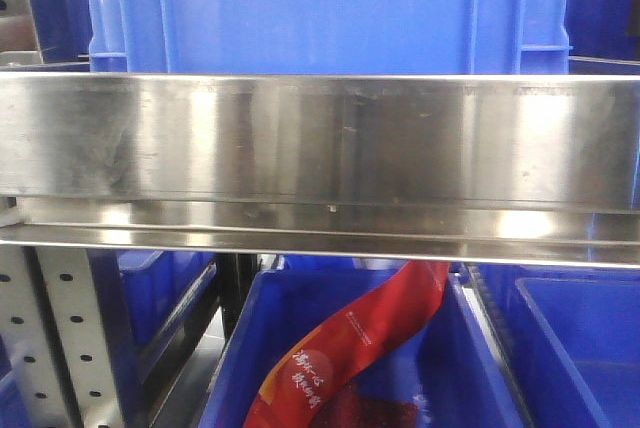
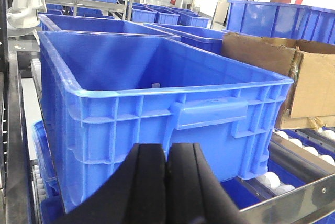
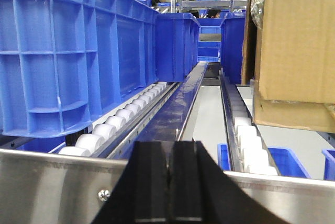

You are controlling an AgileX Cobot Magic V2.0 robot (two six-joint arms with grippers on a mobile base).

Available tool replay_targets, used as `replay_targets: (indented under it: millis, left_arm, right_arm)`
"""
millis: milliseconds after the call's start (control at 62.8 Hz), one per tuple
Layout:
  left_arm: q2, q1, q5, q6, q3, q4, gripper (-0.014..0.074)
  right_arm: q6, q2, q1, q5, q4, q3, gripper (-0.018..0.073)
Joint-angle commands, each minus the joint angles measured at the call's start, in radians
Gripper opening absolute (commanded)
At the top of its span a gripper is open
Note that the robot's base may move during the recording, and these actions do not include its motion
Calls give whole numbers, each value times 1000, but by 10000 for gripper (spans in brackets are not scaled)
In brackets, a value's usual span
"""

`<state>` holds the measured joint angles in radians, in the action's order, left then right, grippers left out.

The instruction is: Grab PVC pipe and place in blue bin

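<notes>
The PVC pipe is not in any view. A large blue bin [image 2: 157, 93] stands on the roller shelf straight ahead of my left gripper [image 2: 167, 153], which is shut and empty just below the bin's front wall. The same bin shows as a blue wall at the top of the front view [image 1: 320, 8] and at the left of the right wrist view [image 3: 68, 51]. My right gripper [image 3: 171, 148] is shut and empty, level with the steel shelf rail [image 3: 52, 182], facing down the gap between roller tracks.
A steel shelf beam [image 1: 320, 148] fills the middle of the front view. Below it a lower blue bin [image 1: 450, 368] holds a red packet [image 1: 350, 348]. A cardboard box [image 2: 309, 82] stands right of the big bin, also in the right wrist view [image 3: 298, 41]. White rollers [image 3: 125, 116] line the tracks.
</notes>
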<state>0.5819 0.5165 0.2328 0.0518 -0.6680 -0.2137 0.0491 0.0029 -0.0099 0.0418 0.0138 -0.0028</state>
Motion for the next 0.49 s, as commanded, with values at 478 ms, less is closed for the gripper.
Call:
replay_targets:
  millis: [478]
  left_arm:
    - [-116, -39, -198, 0, 215, 185, -111]
  right_arm:
    - [-7, -3, -6, -7, 2, 3, -162]
